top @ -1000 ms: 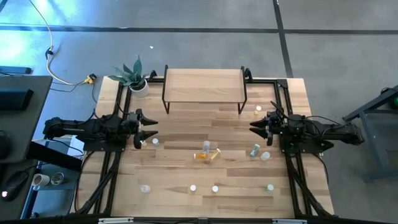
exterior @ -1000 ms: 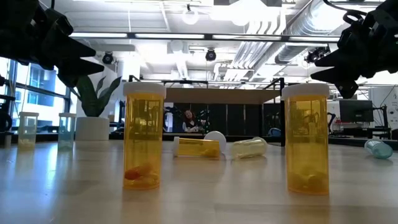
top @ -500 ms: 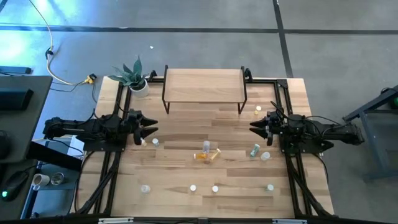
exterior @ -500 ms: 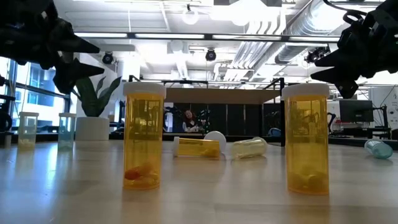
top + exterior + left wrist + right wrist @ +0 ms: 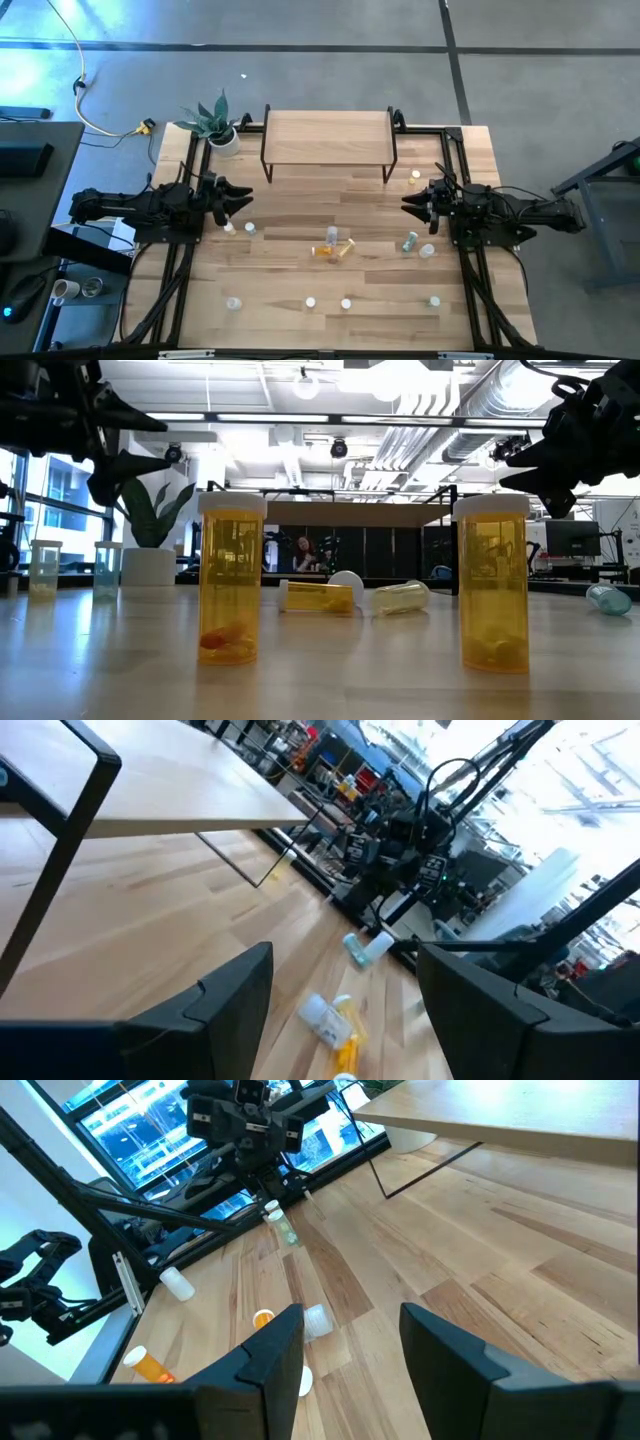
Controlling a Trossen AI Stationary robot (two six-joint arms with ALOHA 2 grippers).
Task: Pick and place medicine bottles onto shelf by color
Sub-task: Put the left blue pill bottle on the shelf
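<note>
left gripper (image 5: 240, 194) fingers wide, empty | bottles (image 5: 333, 245) well apart, likely untouched | right gripper (image 5: 408, 203) part open

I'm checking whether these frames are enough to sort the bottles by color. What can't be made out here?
- High view: the standing bottles in the front row show mostly pale caps, too small to tell body color.
- Low view: the shelf top is seen edge-on, partly hidden by two orange bottles; its surface is not visible.
- Low view: the left gripper and right gripper are cut by the frame edges.
</note>
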